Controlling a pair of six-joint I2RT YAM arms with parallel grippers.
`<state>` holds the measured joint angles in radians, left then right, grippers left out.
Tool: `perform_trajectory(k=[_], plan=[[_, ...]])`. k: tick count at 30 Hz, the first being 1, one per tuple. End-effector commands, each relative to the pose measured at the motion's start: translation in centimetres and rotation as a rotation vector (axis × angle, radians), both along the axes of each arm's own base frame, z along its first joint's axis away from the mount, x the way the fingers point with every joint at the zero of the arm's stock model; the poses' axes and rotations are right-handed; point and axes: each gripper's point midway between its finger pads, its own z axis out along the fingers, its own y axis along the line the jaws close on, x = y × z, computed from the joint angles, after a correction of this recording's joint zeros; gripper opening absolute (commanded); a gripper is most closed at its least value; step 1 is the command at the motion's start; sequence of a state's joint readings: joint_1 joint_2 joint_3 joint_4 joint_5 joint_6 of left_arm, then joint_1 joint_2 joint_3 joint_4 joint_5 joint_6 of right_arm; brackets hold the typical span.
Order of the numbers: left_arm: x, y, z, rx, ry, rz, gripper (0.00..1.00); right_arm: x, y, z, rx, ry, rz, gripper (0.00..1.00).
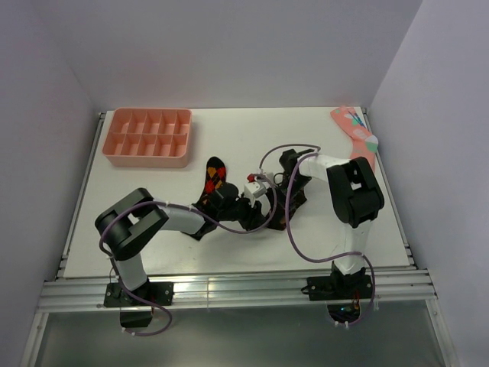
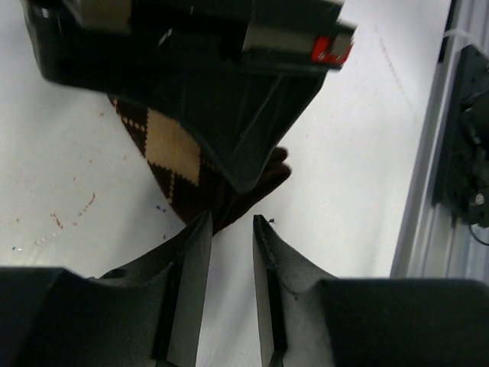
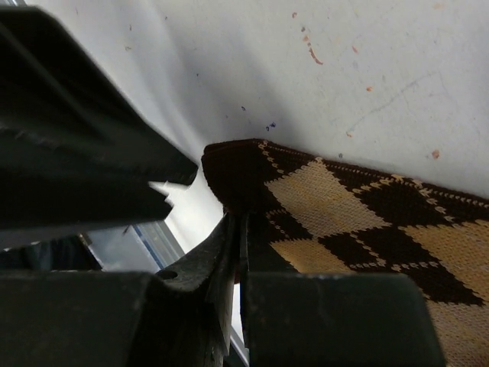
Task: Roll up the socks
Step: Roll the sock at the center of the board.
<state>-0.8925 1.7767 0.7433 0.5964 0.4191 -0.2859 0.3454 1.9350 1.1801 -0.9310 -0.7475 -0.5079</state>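
The sock with red and orange diamonds lies flat in the middle of the table, just behind my left gripper. The sock with tan and dark brown diamonds lies on the white table; in the top view both grippers hide most of it. My right gripper is shut on this sock's dark edge. In the left wrist view the same sock sits under the right gripper's black body. My left gripper is open, its left fingertip at the sock's dark end, with nothing between the fingers.
A pink compartment tray stands at the back left. A pink sock lies at the back right corner. The aluminium rail runs along the table's near edge and shows in the left wrist view.
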Motion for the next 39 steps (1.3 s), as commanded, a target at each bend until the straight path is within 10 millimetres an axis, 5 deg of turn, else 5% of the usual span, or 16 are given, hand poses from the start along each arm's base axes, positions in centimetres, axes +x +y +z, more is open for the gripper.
perform_trajectory(k=[1,16,39], plan=[[0.6,-0.8,0.5,0.012,-0.054,-0.013,0.35,0.8,0.2,0.8,0.029,0.004,-0.005,0.05],[2.0,-1.4,-0.3,0.084,-0.104,0.043,0.38,0.8,-0.2,0.7,0.032,0.016,-0.007,0.04],[1.6,-1.9,-1.5,0.128,-0.104,0.019,0.41,0.9,-0.2,0.6,0.032,0.026,-0.009,0.03]])
